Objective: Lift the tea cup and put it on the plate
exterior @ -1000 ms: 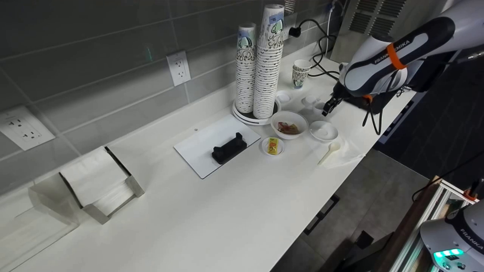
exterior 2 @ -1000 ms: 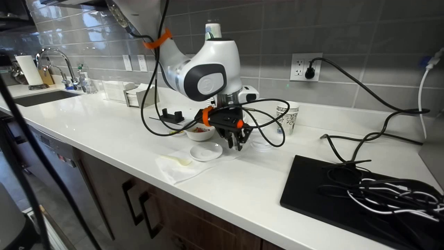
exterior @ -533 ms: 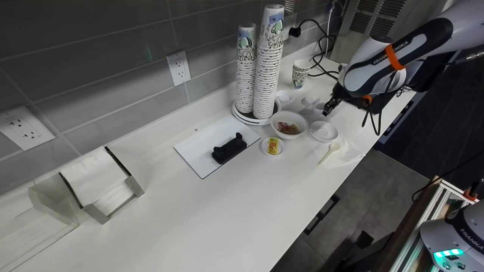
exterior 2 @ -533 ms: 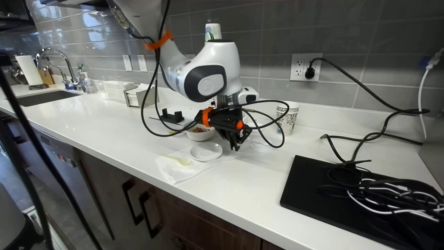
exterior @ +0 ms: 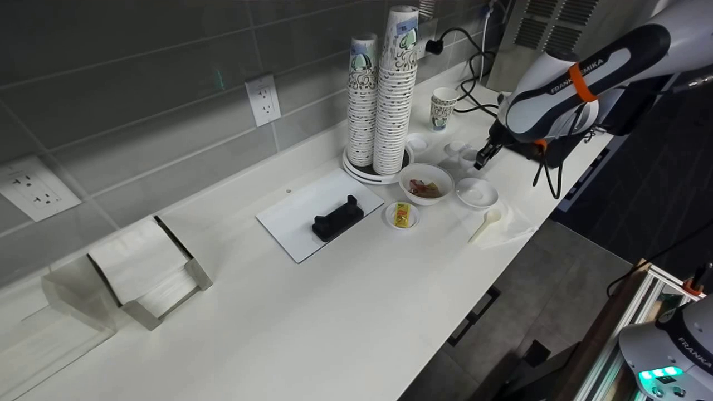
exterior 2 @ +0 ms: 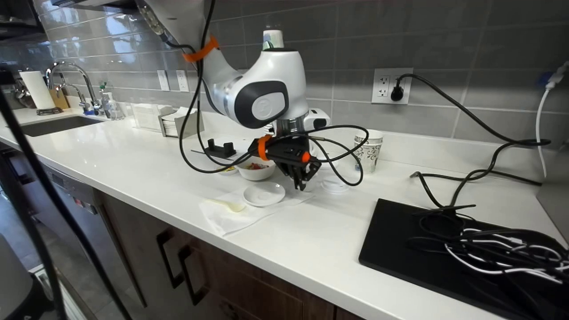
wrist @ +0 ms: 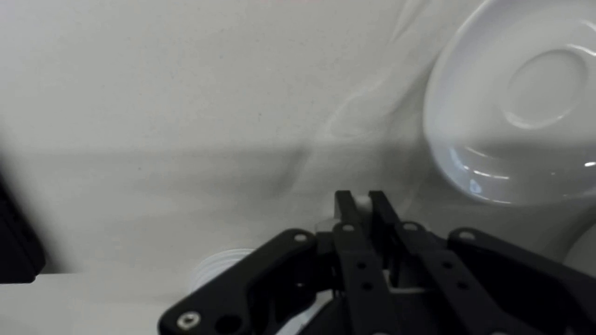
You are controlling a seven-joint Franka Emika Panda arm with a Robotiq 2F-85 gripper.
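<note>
The small white tea cup (exterior: 467, 159) is at my fingertips in an exterior view, just behind the plate. My gripper (exterior: 479, 165), also seen in an exterior view (exterior 2: 301, 187) and the wrist view (wrist: 362, 199), has its fingers close together. A small white piece of the tea cup (wrist: 364, 204) shows between the fingertips; whether handle or rim I cannot tell. The rest of the cup is mostly hidden under the fingers. Any gap below the cup is too small to tell. The white plate (exterior: 486, 201) lies beside the cup, also in the wrist view (wrist: 447, 153).
A bowl with packets (exterior: 436, 196), a small dish with a yellow packet (exterior: 414, 221) and a pale spoon (exterior: 483, 226) lie around the plate. Tall paper cup stacks (exterior: 388, 122) stand behind. White lids (exterior 2: 334, 186) and short paper cups (exterior 2: 368, 151) are beyond the gripper.
The fingers have closed from a wider gap onto the white cup part. The gripper stayed at about the same height, and the cup hardly moved in an exterior view.
</note>
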